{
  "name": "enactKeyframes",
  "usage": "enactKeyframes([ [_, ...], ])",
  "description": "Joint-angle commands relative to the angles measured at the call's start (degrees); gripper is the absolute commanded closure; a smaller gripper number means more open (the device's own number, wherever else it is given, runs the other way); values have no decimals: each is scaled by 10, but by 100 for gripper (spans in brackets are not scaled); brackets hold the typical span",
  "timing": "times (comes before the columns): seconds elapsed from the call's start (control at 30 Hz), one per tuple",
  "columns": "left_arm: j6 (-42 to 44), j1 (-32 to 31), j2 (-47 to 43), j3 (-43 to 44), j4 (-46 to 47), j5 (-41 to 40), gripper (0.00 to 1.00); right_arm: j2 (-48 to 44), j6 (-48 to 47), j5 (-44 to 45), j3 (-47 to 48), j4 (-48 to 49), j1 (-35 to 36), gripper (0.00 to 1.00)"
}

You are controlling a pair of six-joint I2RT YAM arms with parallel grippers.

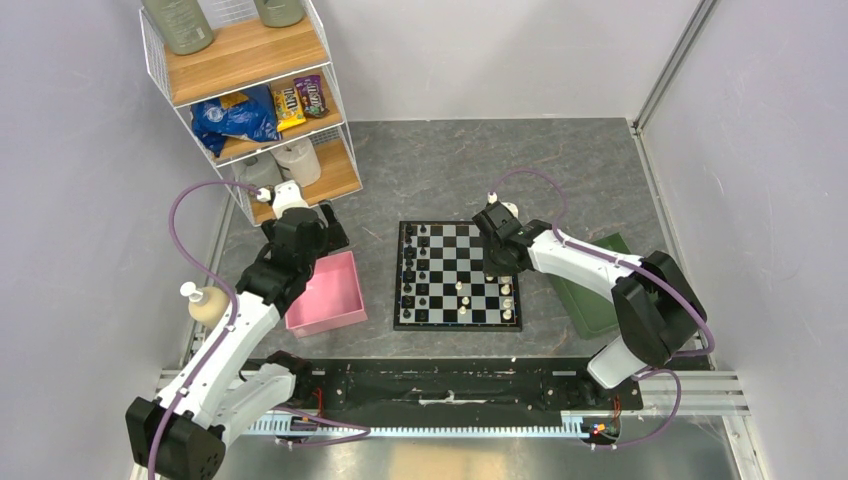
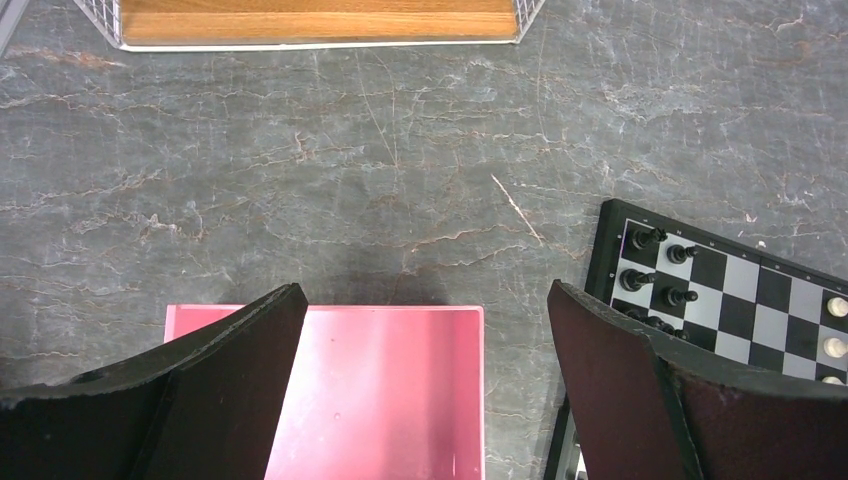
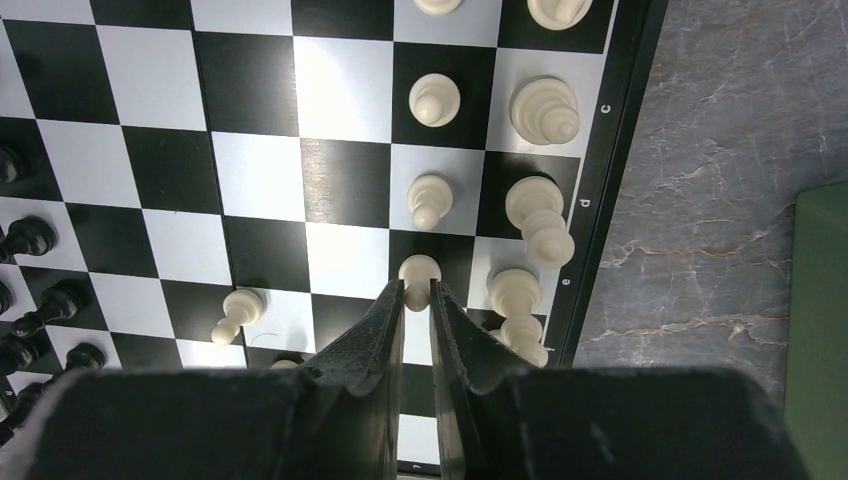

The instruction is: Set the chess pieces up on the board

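The right pincer hangs low over the board with its jaws almost together, only a narrow slot between them. In that slot stands a small white pawn, upright on a black square, and the two fingertips appear to touch it on either side, so the pawn is held between them.

Straight ahead of the tips two more white pawns stand in the same file, one square after another. Just to the right of the tips, along the board's edge column, stands a row of taller white pieces. To the left of the tips, two squares off, is another white pawn. Far to the left, the black pieces are lined up at the opposite edge. Beyond the board's dark border on the right lies the grey table and then the edge of a green tray.

The left pincer is spread wide and holds nothing. A pink tray lies below and between its fingers. The board's corner, with black pieces on it, lies just right of the right finger. A wire shelf stands well ahead.
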Motion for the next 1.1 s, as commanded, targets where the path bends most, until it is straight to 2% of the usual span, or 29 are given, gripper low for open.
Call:
enactKeyframes([
  [0.0, 17, -2, 2, 5, 13, -15, 0, -5, 4, 17, 2, 1, -1, 79],
  [0.6, 15, -2, -3, -4, 12, -17, 0, -12, 0, 8, 2, -10, -1, 77],
  [0.8, 14, -1, -4, -8, 12, -19, 0, -26, -2, -1, 2, -11, -1, 68],
  [1.07, 14, -1, -1, -8, 12, -21, 0, -84, -16, -34, 14, -23, 3, 61],
])
